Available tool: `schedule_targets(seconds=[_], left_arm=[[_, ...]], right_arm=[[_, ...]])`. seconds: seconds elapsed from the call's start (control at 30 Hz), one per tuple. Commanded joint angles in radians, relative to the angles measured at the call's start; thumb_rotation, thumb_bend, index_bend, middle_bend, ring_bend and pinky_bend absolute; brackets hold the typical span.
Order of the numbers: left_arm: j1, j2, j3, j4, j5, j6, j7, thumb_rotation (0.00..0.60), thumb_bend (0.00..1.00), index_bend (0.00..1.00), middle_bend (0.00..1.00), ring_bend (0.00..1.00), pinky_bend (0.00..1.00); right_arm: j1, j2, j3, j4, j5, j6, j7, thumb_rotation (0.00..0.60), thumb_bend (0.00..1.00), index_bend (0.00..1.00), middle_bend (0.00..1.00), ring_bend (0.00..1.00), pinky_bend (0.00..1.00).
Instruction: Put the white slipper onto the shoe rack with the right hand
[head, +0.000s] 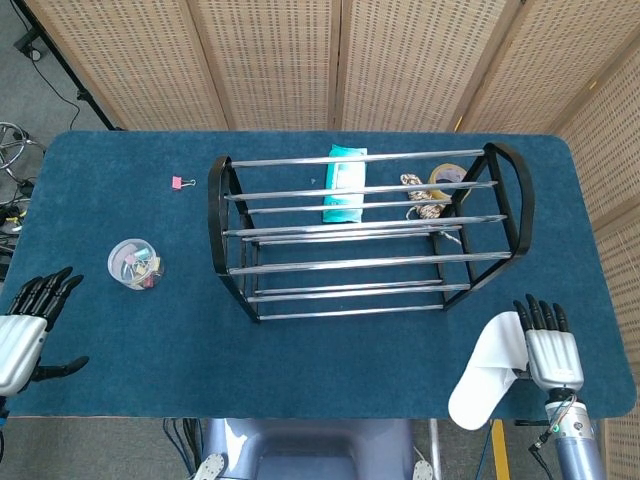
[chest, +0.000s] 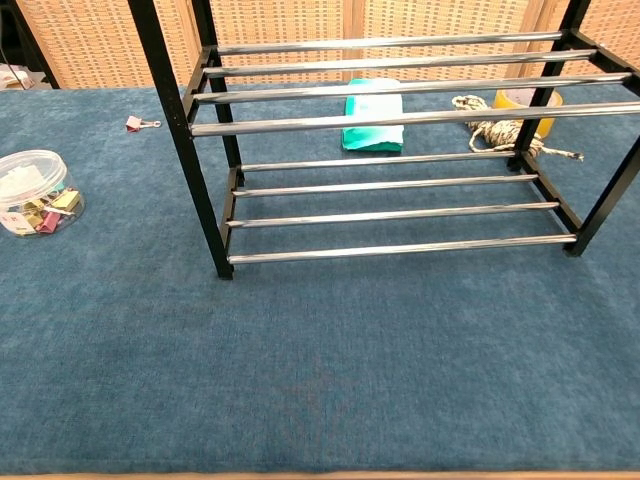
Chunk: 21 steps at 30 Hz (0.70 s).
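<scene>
Blue table (head: 120, 200), white slipper (head: 485, 372) lying diagonally, right hand (head: 552, 352) gripping

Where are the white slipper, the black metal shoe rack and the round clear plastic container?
white slipper (head: 484, 380), head view, on its sole.
black metal shoe rack (head: 340, 263), head view, on a chrome bar.
round clear plastic container (chest: 34, 190), chest view, on its side wall.

Clip jar (head: 135, 263), teal pack (head: 344, 184), cord (chest: 497, 131)

Left hand (head: 18, 340) cut by frame edge, right hand's (head: 553, 358) grip unclear
</scene>
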Motion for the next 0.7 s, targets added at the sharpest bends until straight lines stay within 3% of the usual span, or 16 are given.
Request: schedule_targets(seconds=[0.03,0.13,0.23,0.4,0.53,0.63,0.7], left_arm=[[-0.001,0.0,-0.001,-0.001,-0.003,-0.002,0.001,0.6,0.0,0.0,0.0,0.0,0.0],[-0.001,0.0,-0.001,-0.001,-0.003,-0.003,0.001,0.6,0.0,0.0,0.0,0.0,0.0],[-0.001,0.0,0.0,-0.002,-0.002,-0.003,0.001,0.6,0.0,0.0,0.0,0.0,0.0],[-0.002,0.001,0.0,-0.002,-0.003,-0.006,0.0,0.6,0.0,0.0,0.0,0.0,0.0],[-0.002,0.002,-0.001,-0.002,-0.003,-0.006,-0.004,0.6,0.0,0.0,0.0,0.0,0.0],[-0.002,0.003,0.0,-0.002,-0.002,-0.005,-0.007,0.6,0.0,0.0,0.0,0.0,0.0],[-0.002,0.004,0.0,-0.002,-0.001,-0.006,-0.008,0.6,0.0,0.0,0.0,0.0,0.0]], right_arm=[[-0.001,0.003,0.001,0.005,0.004,0.001,0.001,0.6,0.0,0.01,0.0,0.0,0.0],[-0.001,0.002,0.004,0.01,0.001,0.005,0.018,0.6,0.0,0.05,0.0,0.0,0.02],[-0.001,-0.001,0.002,0.017,-0.015,0.007,0.053,0.6,0.0,0.13,0.05,0.05,0.14],[-0.002,-0.007,-0.004,0.03,-0.041,0.013,0.095,0.6,0.0,0.28,0.21,0.23,0.39],[-0.002,-0.013,-0.011,0.045,-0.071,0.018,0.149,0.6,0.0,0.39,0.32,0.34,0.51],[-0.001,-0.019,-0.014,0.06,-0.089,0.023,0.173,0.6,0.05,0.47,0.38,0.38,0.55],[-0.002,-0.024,-0.017,0.07,-0.101,0.029,0.178,0.6,0.13,0.5,0.4,0.4,0.58]])
